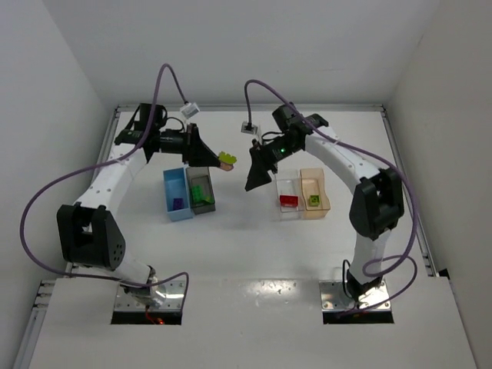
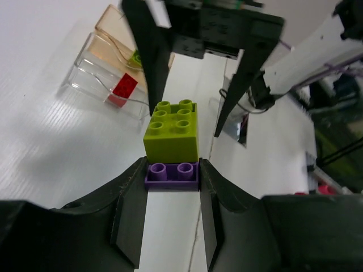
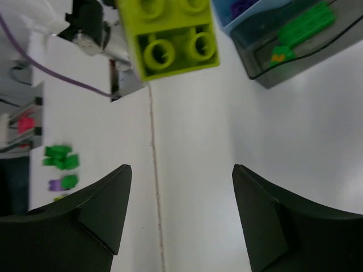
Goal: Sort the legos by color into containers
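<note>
**Two bricks stuck together, held up between the arms**

So the left gripper (image 2: 172,165) is clamped on a purple brick (image 2: 172,175), with a yellow-green brick (image 2: 172,131) stacked on it and poking out past the fingertips. The stack is held in the air over the table (image 1: 246,254), toward the back and between the two pairs of bins.

The right gripper (image 3: 181,169) faces it from just beside the yellow-green brick, jaws wide apart and gripping nothing.

The light blue bin (image 1: 169,184) touches the dark grey bin (image 1: 211,192) on the left. The clear bin (image 1: 286,187) touches the tan-orange bin (image 1: 314,181) on the right.

What's inside them:
- Blue: a purple piece (image 1: 177,204)
- Grey: a green piece (image 3: 306,22)
- Clear: a red piece (image 1: 289,201)
- Tan-orange: a yellow-green piece (image 1: 314,201)
</note>
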`<state>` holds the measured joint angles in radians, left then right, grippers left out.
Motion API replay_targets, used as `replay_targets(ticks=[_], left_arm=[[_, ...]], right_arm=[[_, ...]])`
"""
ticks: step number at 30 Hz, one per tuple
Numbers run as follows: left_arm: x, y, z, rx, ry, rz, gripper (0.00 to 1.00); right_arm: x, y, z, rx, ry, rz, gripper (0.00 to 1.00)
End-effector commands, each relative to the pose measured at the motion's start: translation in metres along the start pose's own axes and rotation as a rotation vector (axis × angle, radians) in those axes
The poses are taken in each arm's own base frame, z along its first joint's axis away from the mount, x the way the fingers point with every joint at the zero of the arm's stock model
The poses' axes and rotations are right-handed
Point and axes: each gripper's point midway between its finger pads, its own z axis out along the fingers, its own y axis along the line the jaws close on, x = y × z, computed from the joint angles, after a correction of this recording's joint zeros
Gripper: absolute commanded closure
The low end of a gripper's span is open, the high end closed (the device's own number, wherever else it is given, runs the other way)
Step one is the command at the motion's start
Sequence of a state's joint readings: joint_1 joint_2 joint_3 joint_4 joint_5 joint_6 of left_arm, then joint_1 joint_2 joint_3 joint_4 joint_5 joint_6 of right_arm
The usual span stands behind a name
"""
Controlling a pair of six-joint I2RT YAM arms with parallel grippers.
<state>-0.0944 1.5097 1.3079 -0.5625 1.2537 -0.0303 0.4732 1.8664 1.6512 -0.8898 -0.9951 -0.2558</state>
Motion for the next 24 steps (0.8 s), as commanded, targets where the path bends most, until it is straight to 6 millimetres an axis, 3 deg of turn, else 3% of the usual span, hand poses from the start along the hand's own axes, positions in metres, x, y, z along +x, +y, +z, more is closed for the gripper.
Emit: replay_targets(ticks=[1, 5, 11, 19, 24], left_arm=[[0.015, -0.012, 0.014, 0.024, 0.098, 0.114, 0.93], [0.030, -0.011, 0.025, 0.012, 0.150, 0.136, 0.95], [0.034, -0.021, 0.032, 0.042, 0.167, 0.174, 0.96], [0.041, -0.033, 0.041, 0.089, 0.199, 0.179, 0.96], [0.039, -0.037, 0.043, 0.105, 0.198, 0.189, 0.96]], right_arm=[[-0.015, 0.040, -0.007, -0.194, -0.056, -0.008, 0.28], [-0.022, 0.036, -0.011, -0.247, -0.099, 0.043, 0.28], [-0.034, 0.045, -0.022, -0.315, -0.149, 0.062, 0.28], [-0.033, 0.039, -0.018, -0.315, -0.146, 0.074, 0.28], [-0.023, 0.022, -0.011, -0.256, -0.123, 0.061, 0.28]])
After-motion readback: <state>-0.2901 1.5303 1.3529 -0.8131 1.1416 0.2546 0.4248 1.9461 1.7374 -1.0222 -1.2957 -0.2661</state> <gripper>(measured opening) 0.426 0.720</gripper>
